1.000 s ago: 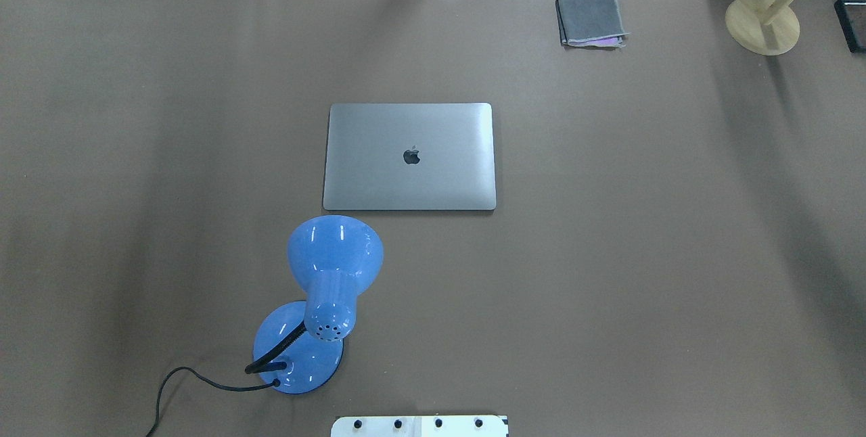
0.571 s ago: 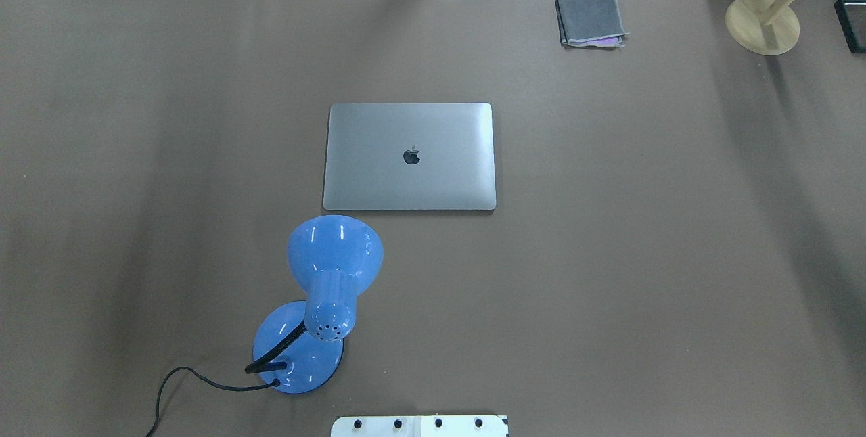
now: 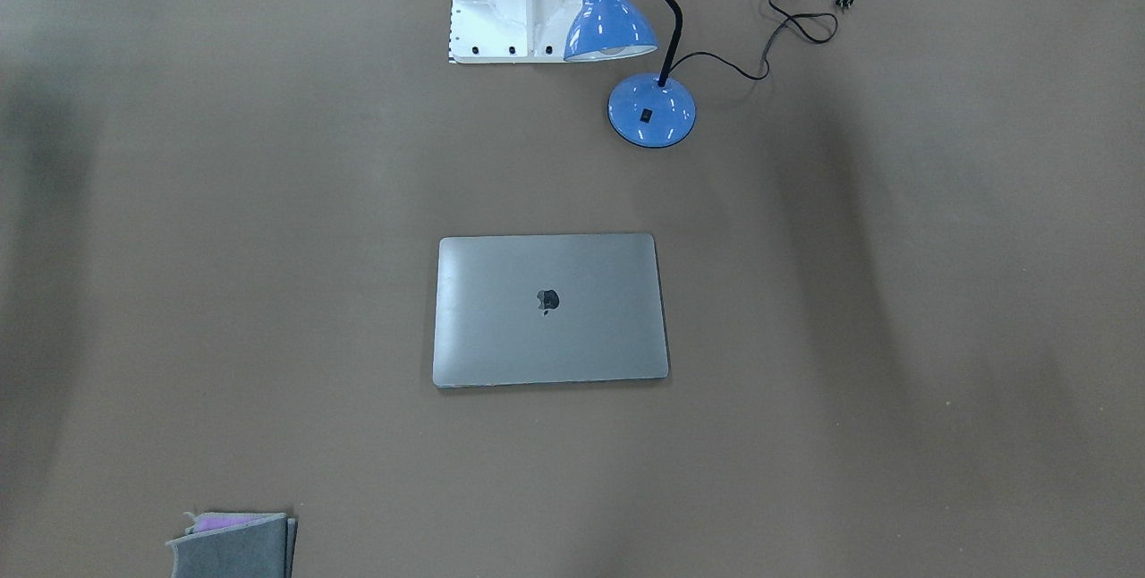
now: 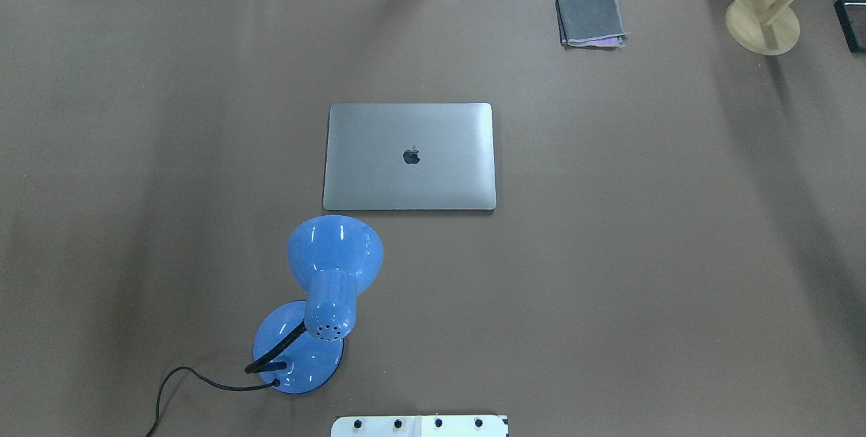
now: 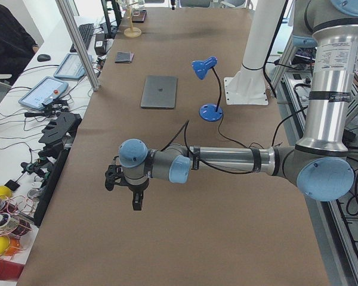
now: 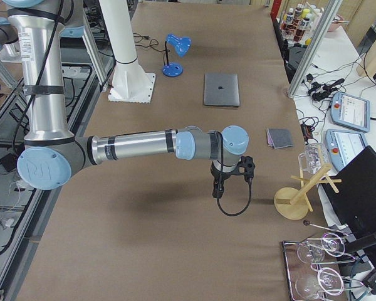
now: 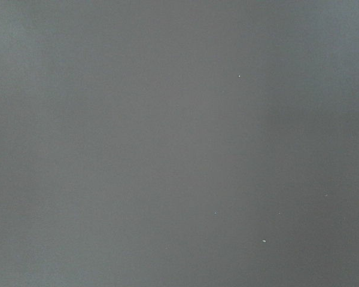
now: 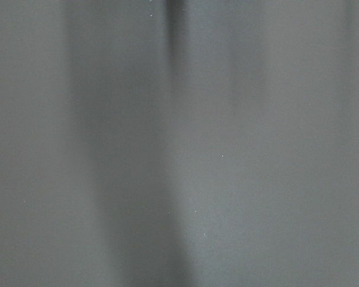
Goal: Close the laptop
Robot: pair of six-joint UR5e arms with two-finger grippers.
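The laptop (image 4: 379, 173) lay fully shut & flat, logo up, at approx the ctr of the brown table (image 4: 643, 254). Both arms showed only in the side views. The left gripper (image 5: 135, 201) hung pointing down over bare table toward the robot's left end, well apart from the laptop. It was seen from the side cam only, holding nothing, but whether its jaws stood apart or together couldn't be told. Same w/ the right gripper (image 6: 217, 190), also empty, which hung over bare table toward the right end, near a folded grey cloth (image 6: 279, 138). Both wrist cams gave only blurred grey surface. A blue desk lamp (image 4: 335, 254) stood on the robot's side of the laptop, shade close to its near edge, not touching. A wooden stand (image 4: 762, 24) sat at the far right corner.
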